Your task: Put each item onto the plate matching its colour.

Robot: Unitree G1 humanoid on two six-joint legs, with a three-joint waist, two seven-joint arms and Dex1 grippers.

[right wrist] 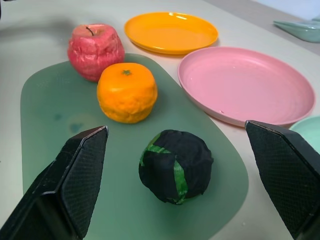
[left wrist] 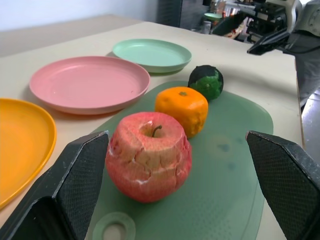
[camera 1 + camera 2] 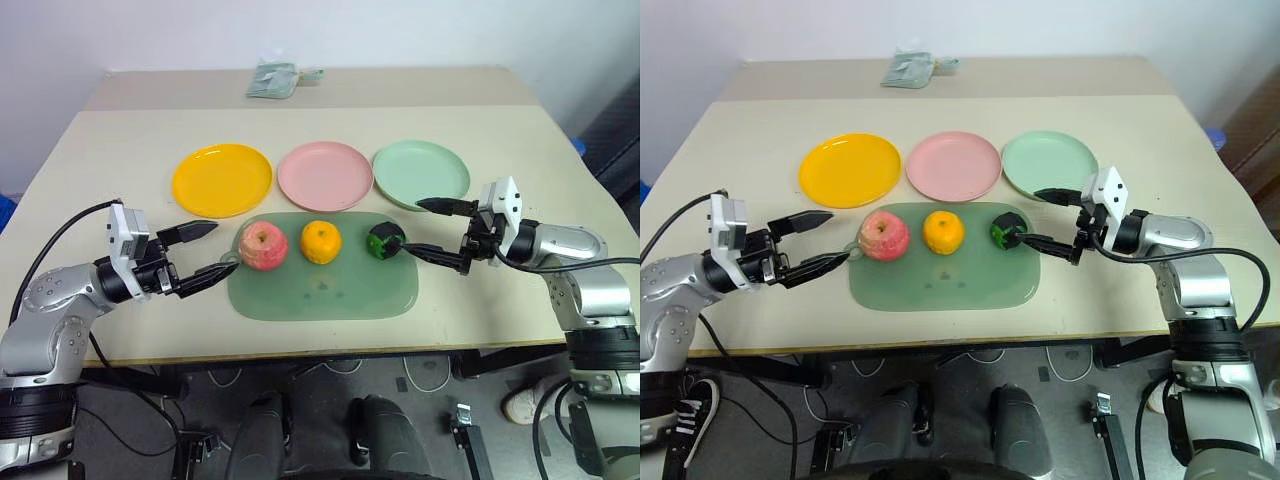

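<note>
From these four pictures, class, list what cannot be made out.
- Cloth bundle at the table's far edge: too small to identify, head views.
- Dark green fruit: its underside is hidden by its own body, right wrist view.
- Yellow plate: cut off by the picture's edge, left wrist view.

1. The left gripper has its two black fingers spread wide, just short of the apple, not touching it.
2. The apple, mandarin and dark green fruit stand in a row on the translucent green mat.
3. Beside the mat on the worktop lie the yellow plate, pink plate and mint green plate, all empty.
4. The right gripper hovers by the dark green fruit.
</note>
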